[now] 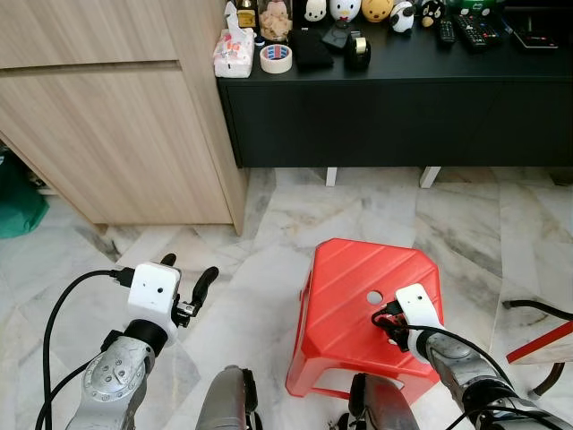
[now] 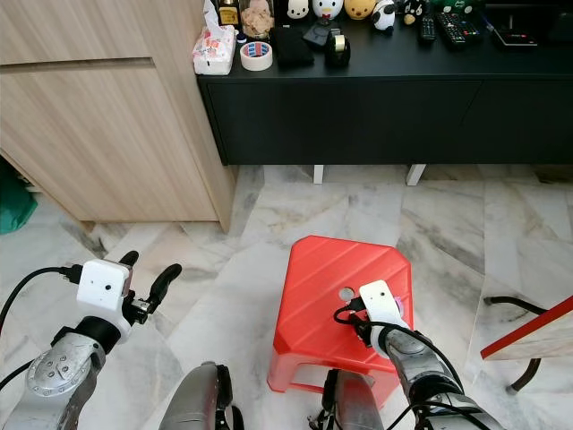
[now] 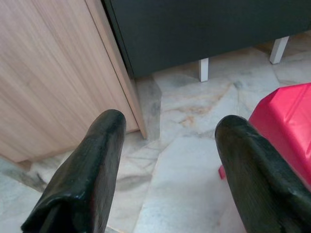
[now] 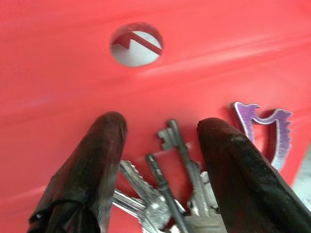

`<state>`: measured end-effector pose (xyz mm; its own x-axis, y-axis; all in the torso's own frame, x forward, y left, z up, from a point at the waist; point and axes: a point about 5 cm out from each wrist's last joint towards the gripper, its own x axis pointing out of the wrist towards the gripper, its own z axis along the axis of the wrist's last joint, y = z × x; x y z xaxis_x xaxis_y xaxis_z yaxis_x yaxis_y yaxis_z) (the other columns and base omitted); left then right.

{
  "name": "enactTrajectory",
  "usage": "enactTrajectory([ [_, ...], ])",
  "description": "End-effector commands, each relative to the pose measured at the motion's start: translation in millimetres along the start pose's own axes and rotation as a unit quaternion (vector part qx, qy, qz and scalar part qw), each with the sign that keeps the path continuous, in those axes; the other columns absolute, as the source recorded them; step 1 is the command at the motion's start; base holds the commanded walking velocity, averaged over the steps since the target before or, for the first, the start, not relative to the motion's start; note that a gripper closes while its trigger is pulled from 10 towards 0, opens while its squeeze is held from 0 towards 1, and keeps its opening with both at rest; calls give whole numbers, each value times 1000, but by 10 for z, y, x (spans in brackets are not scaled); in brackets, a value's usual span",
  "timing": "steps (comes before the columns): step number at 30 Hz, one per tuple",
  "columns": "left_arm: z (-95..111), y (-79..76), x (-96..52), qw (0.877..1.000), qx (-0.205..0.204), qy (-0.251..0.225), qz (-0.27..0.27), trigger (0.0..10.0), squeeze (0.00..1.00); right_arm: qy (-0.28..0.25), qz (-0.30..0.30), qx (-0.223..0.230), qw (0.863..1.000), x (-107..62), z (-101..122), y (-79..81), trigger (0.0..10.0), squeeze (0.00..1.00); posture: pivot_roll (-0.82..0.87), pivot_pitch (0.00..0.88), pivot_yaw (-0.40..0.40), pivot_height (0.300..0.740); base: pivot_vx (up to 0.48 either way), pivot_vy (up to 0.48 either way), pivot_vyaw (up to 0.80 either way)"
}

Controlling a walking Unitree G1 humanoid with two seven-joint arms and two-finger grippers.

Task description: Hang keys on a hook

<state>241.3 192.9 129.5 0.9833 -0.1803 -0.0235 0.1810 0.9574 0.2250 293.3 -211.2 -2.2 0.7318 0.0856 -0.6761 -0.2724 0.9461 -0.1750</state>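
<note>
A bunch of metal keys (image 4: 170, 199) with a purple tag (image 4: 265, 133) lies on top of the red plastic stool (image 1: 354, 269), close to the stool's round hole (image 4: 136, 43). My right gripper (image 4: 163, 126) is low over the stool top and open, one finger on each side of the keys, which lie loose between them. In the head views its white wrist block (image 1: 416, 305) covers the keys. My left gripper (image 1: 188, 269) is open and holds nothing, raised above the marble floor to the left of the stool.
A light wooden cabinet (image 1: 107, 125) stands at the left. A black low console (image 1: 403, 107) behind the stool carries a tape roll (image 1: 276, 58), a tissue pack (image 1: 233, 49), figurines and remotes. A green bag (image 1: 18, 202) sits far left, and a red-edged board (image 1: 546, 345) at right.
</note>
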Motion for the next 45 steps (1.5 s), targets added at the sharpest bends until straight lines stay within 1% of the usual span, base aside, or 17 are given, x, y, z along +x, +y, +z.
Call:
enactTrajectory([
  [1,-55,21,-5,1000,4,10,-1,10000,0,15,-17,3,1000,-14,-40,-65,10000,0,121,124,28,638,0,0,0],
  [8,-56,38,38,1000,8,8,-2,10000,0,-5,-32,16,999,-18,51,-120,10000,0,121,92,31,638,0,0,0],
  [10,-56,48,68,1000,10,5,-3,10000,0,-17,-28,19,999,-14,109,-118,10000,0,116,78,33,638,0,0,0],
  [12,-60,51,83,1000,11,5,-3,10000,0,-20,-26,18,999,-12,127,-114,10000,0,114,72,34,638,0,0,0],
  [16,-65,41,99,1000,14,5,-6,10000,0,-19,-3,10,1000,-11,132,-86,10000,0,112,65,36,638,0,0,0],
  [21,-75,38,101,1000,15,5,-9,10000,0,-3,21,-6,1000,-10,88,-51,10000,0,109,66,37,638,0,0,0],
  [28,-93,27,89,1000,17,8,-15,10000,0,48,59,-41,996,-10,-75,53,10000,0,111,79,39,638,0,0,0],
  [32,-101,22,78,1000,17,10,-17,10000,0,69,61,-56,994,-15,-159,79,10000,0,112,88,40,638,0,0,0],
  [39,-112,15,57,1000,17,13,-17,10000,0,91,55,-58,993,-33,-269,78,10000,0,113,99,39,638,0,0,0],
  [45,-119,14,39,1000,17,16,-17,10000,0,96,31,-40,994,-49,-320,27,10000,0,113,101,40,638,0,0,0],
])
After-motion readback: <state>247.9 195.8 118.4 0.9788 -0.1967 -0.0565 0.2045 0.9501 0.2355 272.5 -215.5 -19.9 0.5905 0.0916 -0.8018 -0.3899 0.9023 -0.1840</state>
